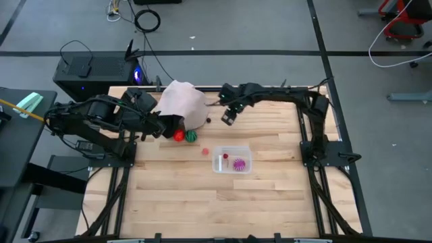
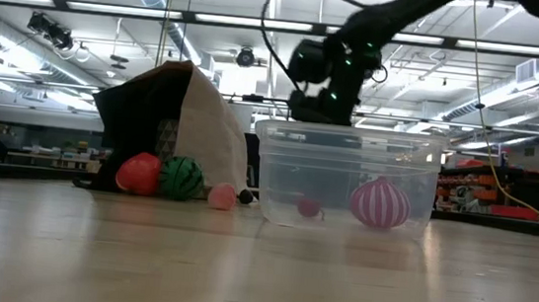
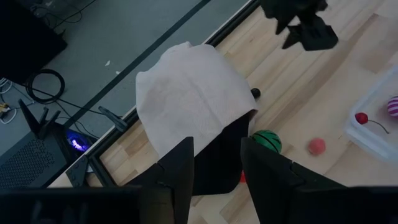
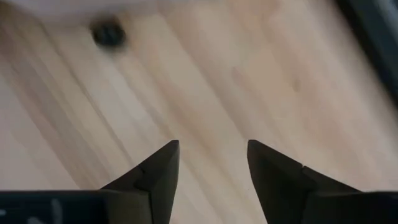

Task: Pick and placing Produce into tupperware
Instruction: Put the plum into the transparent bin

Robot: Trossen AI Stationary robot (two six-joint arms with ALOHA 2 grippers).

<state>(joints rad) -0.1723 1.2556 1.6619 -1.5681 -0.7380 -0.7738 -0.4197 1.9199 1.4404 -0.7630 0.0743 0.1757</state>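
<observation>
Tupperware (image 1: 233, 162) sits on the wooden desk (image 1: 202, 202), and I use it as my landmark: inside it I see a striped magenta-purple fruit (image 1: 239, 163) and a small dark red cherry (image 1: 225, 156). Just outside its wall on the bag side lies a small pink fruit (image 1: 205, 151). Farther from the tub, at the dark mouth of the pale bag (image 1: 182, 102), a red fruit (image 1: 178, 136) and a green striped melon (image 1: 191, 136) rest side by side, touching. My left tool (image 3: 216, 163) is high above the desk, back from the bag's mouth, on the far side of those two fruits from the tub, with its fingers spread and nothing between them. My right tool (image 1: 228, 118) hangs above bare desk beyond the tub, near the bag, fingers likewise apart and empty, with a small dark item (image 4: 108, 33) on the wood ahead of it.
</observation>
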